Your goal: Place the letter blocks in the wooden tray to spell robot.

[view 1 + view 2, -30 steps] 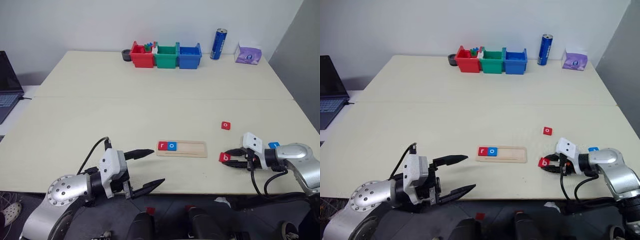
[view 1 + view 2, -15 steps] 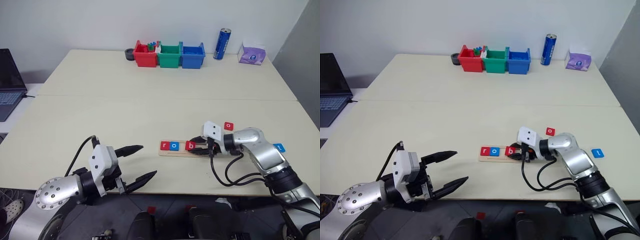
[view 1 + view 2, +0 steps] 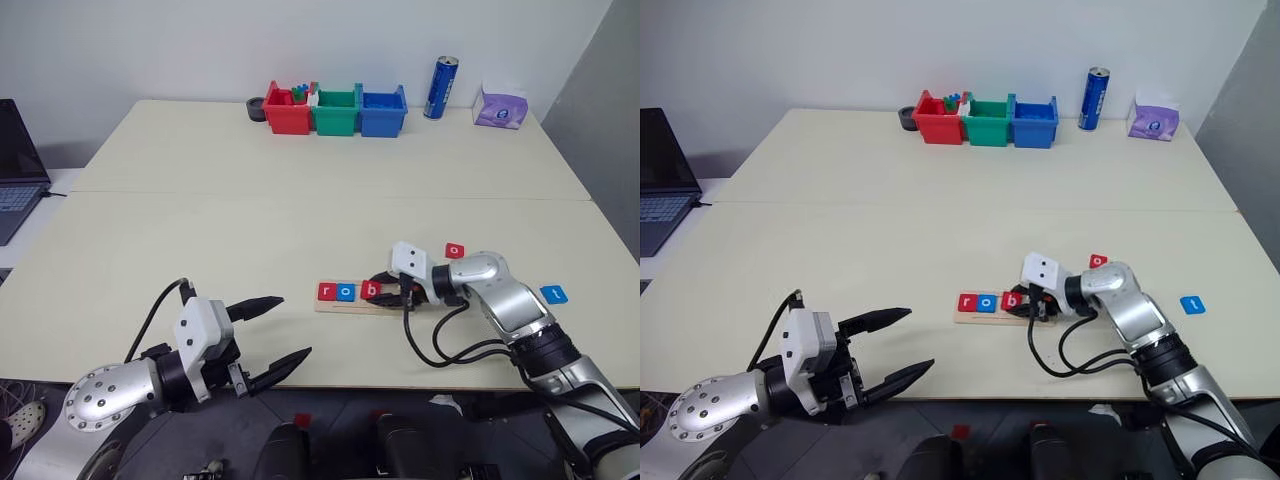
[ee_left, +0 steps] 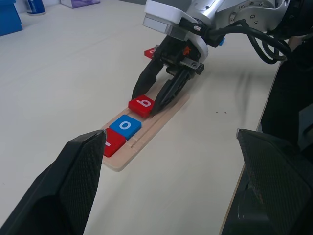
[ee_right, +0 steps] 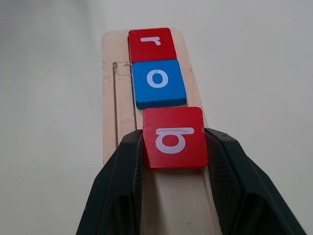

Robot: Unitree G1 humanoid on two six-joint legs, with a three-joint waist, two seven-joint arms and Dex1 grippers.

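The right gripper (image 5: 173, 147) clamps the red b block (image 5: 174, 137) by its 2 side edges and holds it over the wooden tray (image 3: 352, 305), just right of the blue o block (image 3: 346, 293). The red r block (image 3: 327, 292) sits at the tray's left end with the blue o touching it. From the right wrist view, the b sits slightly askew to the o and nearly touches it; whether it rests flat on the tray cannot be told.

A 2nd o block (image 3: 455, 251), red, lies on the table (image 3: 250, 220) just beyond the right arm, and the blue t block (image 3: 553, 294) lies well right of the tray.

The left gripper (image 3: 275, 329) hangs with its fingers spread wide and nothing between them, at the table's near edge, left of the tray.

3 bins (image 3: 336, 110), red, green and blue, stand in a row at the far edge.
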